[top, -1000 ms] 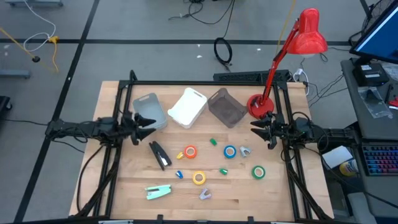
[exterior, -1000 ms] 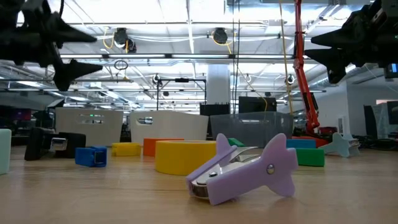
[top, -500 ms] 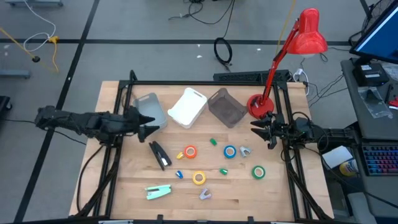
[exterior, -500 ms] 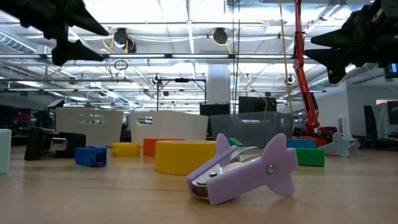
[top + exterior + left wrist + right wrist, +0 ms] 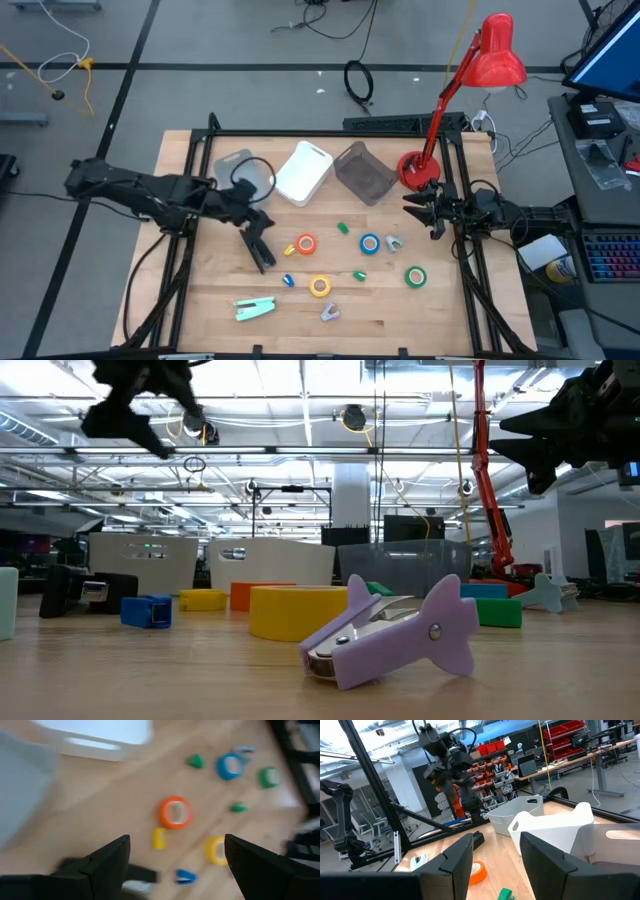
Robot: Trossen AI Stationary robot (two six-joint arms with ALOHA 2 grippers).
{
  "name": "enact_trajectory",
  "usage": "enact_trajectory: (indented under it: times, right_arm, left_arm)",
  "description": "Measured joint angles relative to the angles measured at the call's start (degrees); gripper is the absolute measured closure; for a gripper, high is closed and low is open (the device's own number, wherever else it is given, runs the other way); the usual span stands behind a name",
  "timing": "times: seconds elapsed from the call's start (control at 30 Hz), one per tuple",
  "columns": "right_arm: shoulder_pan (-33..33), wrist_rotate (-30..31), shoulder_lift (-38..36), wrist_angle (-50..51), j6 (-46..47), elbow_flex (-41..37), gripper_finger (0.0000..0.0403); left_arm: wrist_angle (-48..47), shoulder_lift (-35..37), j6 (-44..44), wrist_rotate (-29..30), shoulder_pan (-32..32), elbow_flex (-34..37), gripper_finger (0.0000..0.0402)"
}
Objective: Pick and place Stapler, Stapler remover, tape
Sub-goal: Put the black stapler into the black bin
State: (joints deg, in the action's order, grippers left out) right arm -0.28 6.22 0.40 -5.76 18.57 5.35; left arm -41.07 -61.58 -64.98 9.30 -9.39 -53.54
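Note:
My left gripper (image 5: pixel 256 216) is open and hovers over the top end of the black stapler (image 5: pixel 257 249), touching nothing. Its wrist view shows the open fingers (image 5: pixel 107 865) above the orange tape (image 5: pixel 174 812), yellow tape (image 5: pixel 216 850), blue tape (image 5: pixel 229 766) and green tape (image 5: pixel 269 776). These rolls lie flat on the table: orange (image 5: pixel 306 244), blue (image 5: pixel 370 243), yellow (image 5: pixel 319 286), green (image 5: pixel 415 276). A mint stapler (image 5: pixel 254 308), a purple staple remover (image 5: pixel 329 312) and a grey staple remover (image 5: pixel 393 242) lie there too. My right gripper (image 5: pixel 412 207) waits open at the right edge.
Three bins stand along the far side: grey (image 5: pixel 243 178), white (image 5: pixel 302 172) and dark (image 5: pixel 364 172). A red desk lamp (image 5: pixel 418 168) stands at the far right corner. Small green, blue and yellow bits lie among the rolls. The purple remover (image 5: pixel 395 632) sits nearest the near edge.
My left arm has reached out from the table's left edge toward its middle, passing the grey bin and swinging toward the near side until its gripper is over the black stapler. It stays open. Nothing on the table has moved.

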Motion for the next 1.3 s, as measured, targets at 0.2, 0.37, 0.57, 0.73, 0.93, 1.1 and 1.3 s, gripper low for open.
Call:
enact_trajectory:
  times: [0.2, 0.37, 0.57, 0.73, 0.93, 1.1, 1.3]
  right_arm:
    - [0.0, 0.0, 0.0, 0.0, 0.0, 0.0, 0.0248]
    - [0.0, 0.0, 0.0, 0.0, 0.0, 0.0, 0.0248]
    - [0.0, 0.0, 0.0, 0.0, 0.0, 0.0, 0.0248]
    - [0.0, 0.3, 0.0, 0.0, 0.0, 0.0, 0.0248]
    - [0.0, 5.9, 0.0, 0.0, 0.0, 0.0, 0.0248]
    - [0.0, 9.0, 0.0, 0.0, 0.0, 0.0, 0.0248]
    - [0.0, 8.8, 0.0, 0.0, 0.2, 0.0, 0.0248]
  left_arm:
    - [4.6, -2.7, -6.7, -6.9, 1.1, 0.0, 0.0078]
    - [-6.3, -2.9, -22.2, -3.2, -0.5, 0.0, 0.0078]
    - [-17.3, -3.1, -41.8, 2.3, -3.9, 0.0, 0.0078]
    - [-19.5, -6.6, -49.2, -1.0, -5.7, 0.0, 0.0078]
    - [-18.8, -13.0, -53.7, -9.0, -7.5, 0.0, 0.0078]
    - [-18.9, -16.6, -57.6, -11.0, -8.4, 0.1, 0.0078]
    - [-18.5, -17.4, -61.1, -10.5, -7.8, 0.1, 0.0078]
